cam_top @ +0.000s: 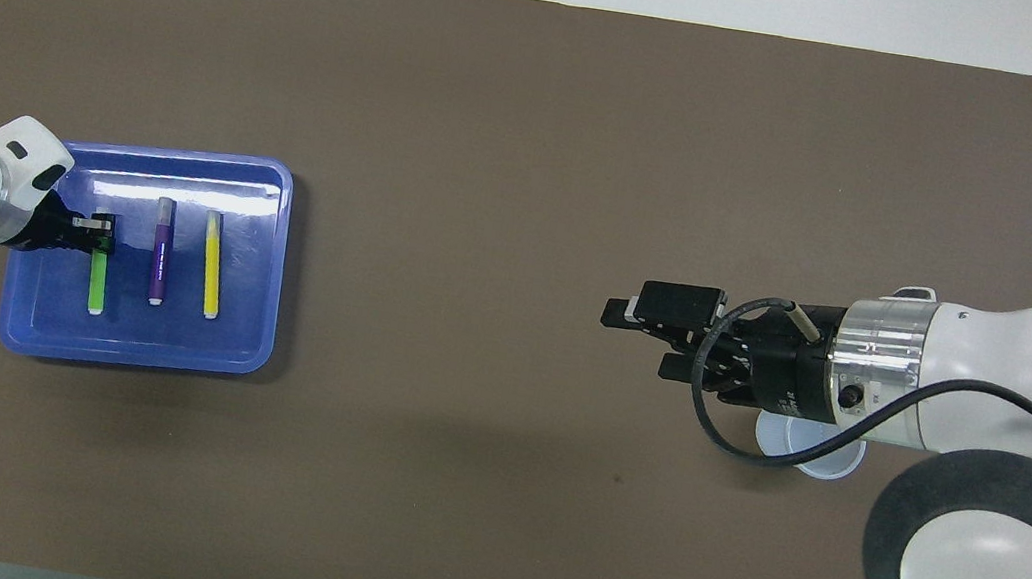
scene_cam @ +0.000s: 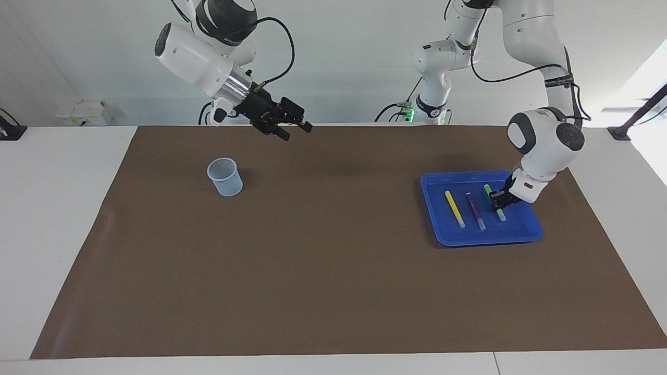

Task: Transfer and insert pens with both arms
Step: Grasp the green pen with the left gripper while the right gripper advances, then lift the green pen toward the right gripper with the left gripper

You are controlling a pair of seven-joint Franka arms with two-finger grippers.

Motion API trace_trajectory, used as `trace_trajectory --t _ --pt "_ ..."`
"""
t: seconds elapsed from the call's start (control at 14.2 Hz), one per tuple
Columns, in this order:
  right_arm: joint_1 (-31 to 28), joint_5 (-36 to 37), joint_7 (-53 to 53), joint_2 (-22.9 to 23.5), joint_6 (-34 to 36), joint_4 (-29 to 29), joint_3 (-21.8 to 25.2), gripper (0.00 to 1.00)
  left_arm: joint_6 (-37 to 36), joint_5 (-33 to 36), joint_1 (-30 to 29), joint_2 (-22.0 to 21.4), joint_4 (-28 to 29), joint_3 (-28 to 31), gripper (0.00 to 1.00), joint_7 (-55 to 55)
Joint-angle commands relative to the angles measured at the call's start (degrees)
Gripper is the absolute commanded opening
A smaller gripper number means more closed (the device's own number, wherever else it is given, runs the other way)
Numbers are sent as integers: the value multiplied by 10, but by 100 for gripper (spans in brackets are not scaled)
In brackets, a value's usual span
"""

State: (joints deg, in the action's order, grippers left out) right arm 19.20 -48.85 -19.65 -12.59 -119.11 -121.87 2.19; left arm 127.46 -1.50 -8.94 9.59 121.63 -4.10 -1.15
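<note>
Three pens lie side by side in a blue tray [scene_cam: 490,237] [cam_top: 166,337] toward the left arm's end of the table: a yellow pen [scene_cam: 455,208] [cam_top: 212,277], a purple pen [scene_cam: 475,210] [cam_top: 160,265] and a green pen [scene_cam: 501,214] [cam_top: 98,286]. My left gripper [scene_cam: 497,201] [cam_top: 102,234] reaches down into the tray and is shut on the green pen, which still looks level with the tray floor. My right gripper [scene_cam: 296,130] [cam_top: 640,339] hangs open and empty above the brown mat, beside the cup and toward the table's middle.
A translucent plastic cup [scene_cam: 225,177] [cam_top: 830,460] stands upright on the mat toward the right arm's end, half covered by the right wrist in the overhead view. The brown mat [scene_cam: 333,260] covers most of the white table.
</note>
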Motion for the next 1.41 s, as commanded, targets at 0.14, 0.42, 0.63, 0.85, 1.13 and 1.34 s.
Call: trace_trajectory --t 0.14,0.42,0.63,0.85,1.13,1.34 --pt "0 -17 -25 -17 -17 -20 -1 100 -141 -2 50 5 -114 -1 0 122" --pt "0 -17 -23 -17 -16 -20 -10 100 -249 -46 67 3 -194 -76 0 392" --pt "0 -18 -23 -17 -26 -20 -18 100 -273 -130 62 -19 -202 -136 0 608" --pt "0 -47 -8 -23 -54 -35 -21 100 -266 -234 66 -31 -194 -166 0 748" --pt "31 -94 27 -38 -117 -70 -25 99 -213 -381 69 -59 -156 -190 0 883" --pt "49 -108 -13 -38 -153 -73 -33 91 -141 -421 70 -69 -134 -231 0 963"
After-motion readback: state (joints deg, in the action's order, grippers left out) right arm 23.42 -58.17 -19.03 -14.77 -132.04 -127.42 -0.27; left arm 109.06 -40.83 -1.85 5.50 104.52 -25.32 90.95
